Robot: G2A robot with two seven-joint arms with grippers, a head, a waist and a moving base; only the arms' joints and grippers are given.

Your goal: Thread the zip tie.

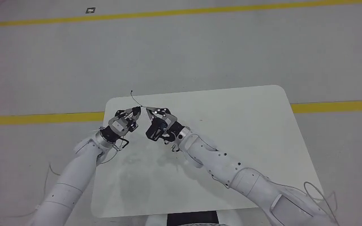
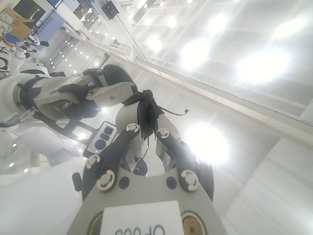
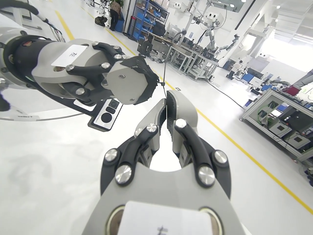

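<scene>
Thin black zip tie (image 1: 136, 100) hangs in the air over the far left corner of the white bench (image 1: 249, 147), held btwn both arms. L pincer (image 1: 134, 116) has its black pads pressed together on it. R pincer (image 1: 150, 114) pinches another stretch, tips just beside the L ones. The strap runs across from R tips to L tips, then curves away from the robot, its free end w/ a small knob. Grey floor (image 1: 237, 51) w/ yellow lines (image 1: 169, 12) surrounds the bench. Blue racks (image 3: 151, 8) stand in the room behind.

A white, round-cornered table (image 1: 254, 127) — standing on grey, yellow-lined floor (image 1: 226, 51).
</scene>
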